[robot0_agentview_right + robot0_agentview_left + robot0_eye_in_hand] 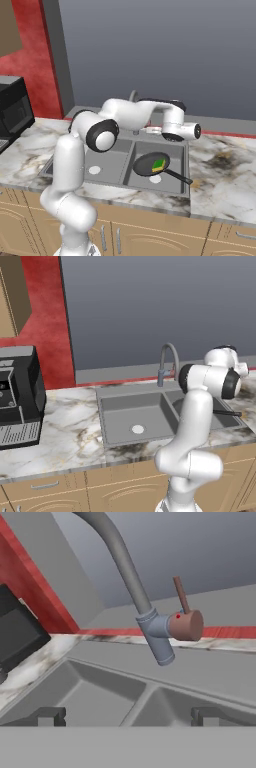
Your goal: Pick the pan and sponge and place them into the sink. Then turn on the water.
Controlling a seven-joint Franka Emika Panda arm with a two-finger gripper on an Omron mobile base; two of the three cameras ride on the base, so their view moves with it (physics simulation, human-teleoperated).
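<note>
White arm bent forward at the elbow, hand (128,716) level and empty (fingers spread wide)

One sink (185,165) with two basins, one pan (148,164), one sponge (159,164), one faucet (131,577) ahead of the jaws, one coffee machine (19,396).

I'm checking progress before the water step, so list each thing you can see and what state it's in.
pan: lying in the right basin, handle over the rim.
sponge: resting in the pan.
sink: left basin bare, no water visible.
faucet: no water running, lever pointing up.
end effector: open, holding nothing, facing the faucet.
</note>
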